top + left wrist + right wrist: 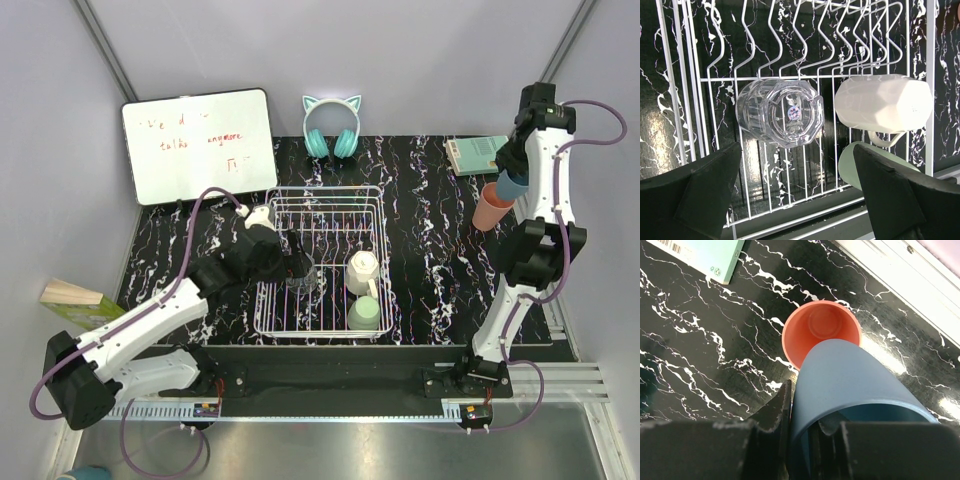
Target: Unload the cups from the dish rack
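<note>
- The light blue cup (850, 375) is clamped in the right tool (802, 422), one finger outside its wall and one inside its mouth.
- It is held near the desk's (420, 230) far right corner, over the salmon-pink cup (812, 330); contact between the two cannot be told.
- The salmon-pink cup is stood upright on the desk, mouth up, near a pale teal box (705, 255).
- The left tool (797, 170) is held over the white wire dish rack (325, 189) at mid-desk, fingers apart and nothing gripped.
- A faceted clear glass (780, 112) is seen in the rack just beyond the gap between those fingers.
- A cream-white mug (885, 102) with a handle and a sage-green cup (364, 314) are kept at the rack's right side, the green one nearer the desk's near edge.
</note>
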{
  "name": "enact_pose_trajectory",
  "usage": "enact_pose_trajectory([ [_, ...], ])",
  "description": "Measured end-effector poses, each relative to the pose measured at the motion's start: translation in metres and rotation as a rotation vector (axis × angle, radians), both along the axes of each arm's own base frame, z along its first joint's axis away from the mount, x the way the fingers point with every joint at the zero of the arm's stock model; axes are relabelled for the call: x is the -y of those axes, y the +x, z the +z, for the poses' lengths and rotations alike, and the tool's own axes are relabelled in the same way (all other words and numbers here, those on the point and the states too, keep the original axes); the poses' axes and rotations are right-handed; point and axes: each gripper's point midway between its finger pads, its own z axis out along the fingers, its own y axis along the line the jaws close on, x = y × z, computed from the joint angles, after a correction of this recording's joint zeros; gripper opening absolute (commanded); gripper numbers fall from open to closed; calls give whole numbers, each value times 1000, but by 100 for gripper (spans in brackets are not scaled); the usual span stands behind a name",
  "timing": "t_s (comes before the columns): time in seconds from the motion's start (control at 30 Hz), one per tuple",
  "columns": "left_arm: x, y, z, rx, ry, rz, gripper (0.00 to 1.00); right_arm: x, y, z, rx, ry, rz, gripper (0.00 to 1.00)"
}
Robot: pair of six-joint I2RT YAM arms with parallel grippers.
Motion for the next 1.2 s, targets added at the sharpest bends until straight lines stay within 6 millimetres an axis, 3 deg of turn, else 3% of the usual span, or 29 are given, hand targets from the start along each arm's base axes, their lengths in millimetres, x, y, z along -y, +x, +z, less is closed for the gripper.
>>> enact_pose_trajectory([
  [0.17,-2,-2,-6,-12,11,0,99,1,10,-4,26,1,4,0],
  [0.4,-4,-4,-13,-21,20,1,99,-2,20,-33,24,23,17,0],
  [0.6,-4,-4,-14,-22,21,1,99,-1,26,-43,36,21,23,0],
  [0.83,-3,-4,-21,-40,36,-1,99,-5,29,-60,24,44,37,31],
  [1.03,-3,-4,-23,-44,39,-2,99,-8,31,-63,32,60,55,39],
  [1.2,-3,-4,-23,-45,38,-3,99,-14,35,-59,55,90,68,40],
])
